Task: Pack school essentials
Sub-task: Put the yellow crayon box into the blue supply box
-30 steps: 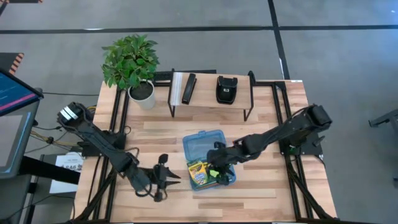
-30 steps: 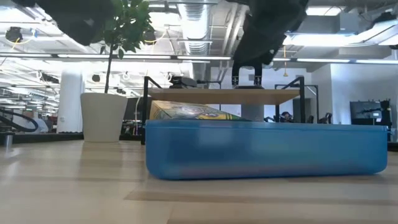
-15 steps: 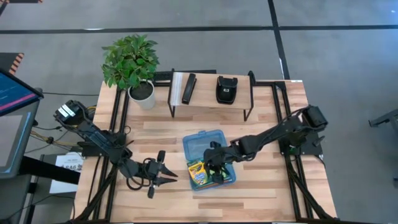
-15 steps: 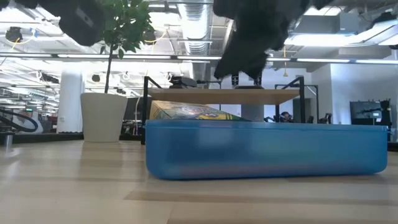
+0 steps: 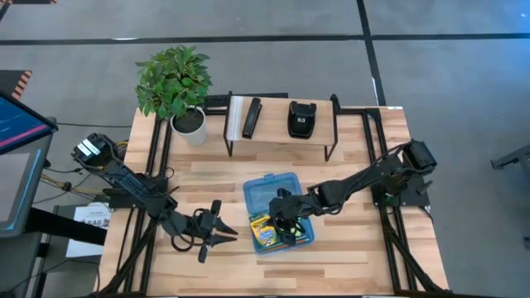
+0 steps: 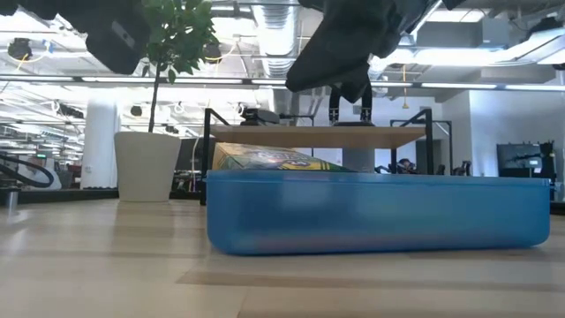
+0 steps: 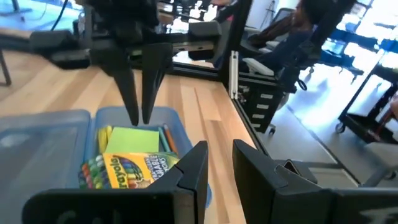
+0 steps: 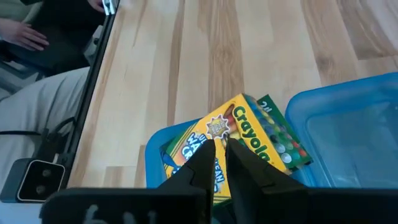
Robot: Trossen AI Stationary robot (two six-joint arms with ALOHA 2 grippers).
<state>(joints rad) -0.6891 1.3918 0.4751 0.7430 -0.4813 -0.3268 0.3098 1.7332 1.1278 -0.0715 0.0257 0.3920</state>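
Shifting left over the blue case (image 5: 267, 190), loosening slightly.
Right hand (image 5: 286, 218) hovering narrow and empty above the crayon box (image 5: 262, 233), likely just after a drop; left hand (image 5: 222, 233) idling parted, lower left.

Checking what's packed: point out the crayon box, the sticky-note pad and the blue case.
crayon box (image 7: 134, 169): left wrist view, printed front face.
sticky-note pad (image 7: 132, 140): left wrist view, top sheet.
blue case (image 6: 380, 212): low view, near side wall.

Wooden table (image 5: 348, 178) with blue case (image 5: 267, 192), plant (image 5: 175, 83), perhaps a rack (image 5: 281, 132)

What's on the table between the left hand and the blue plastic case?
Nothing: bare wood separates the left hand from the blue plastic case, seen in the high view.
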